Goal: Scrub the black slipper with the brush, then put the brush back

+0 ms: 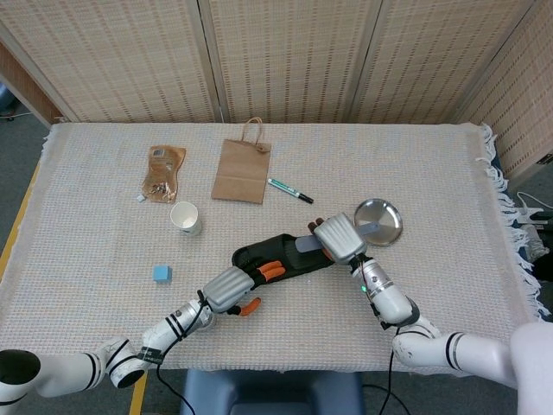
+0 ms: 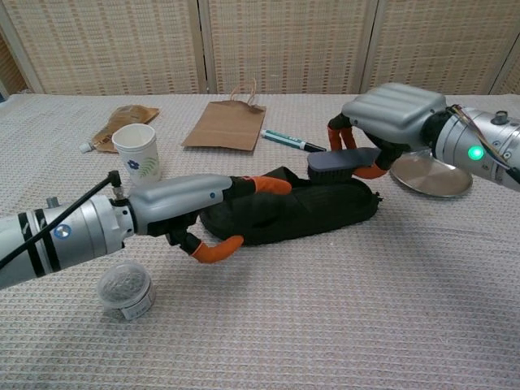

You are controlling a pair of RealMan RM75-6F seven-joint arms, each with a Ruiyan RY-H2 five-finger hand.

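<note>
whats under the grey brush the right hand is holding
The heel end of the black slipper lies under the grey brush, which the right hand holds raised. Whether the bristles touch the slipper cannot be told.

matt black slipper [image 2: 301, 211], shiny metal plate [image 2: 431, 175], woven tablecloth [image 2: 341, 325]

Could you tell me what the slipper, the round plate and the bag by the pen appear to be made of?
Slipper: matte black, probably foam or rubber; it reflects no light.
Plate: metal, likely steel; it is silvery with a bright sheen.
Bag: brown kraft paper; it lies flat, creased, with twisted paper handles.
Pen: likely plastic, though too small to tell for sure.
</note>
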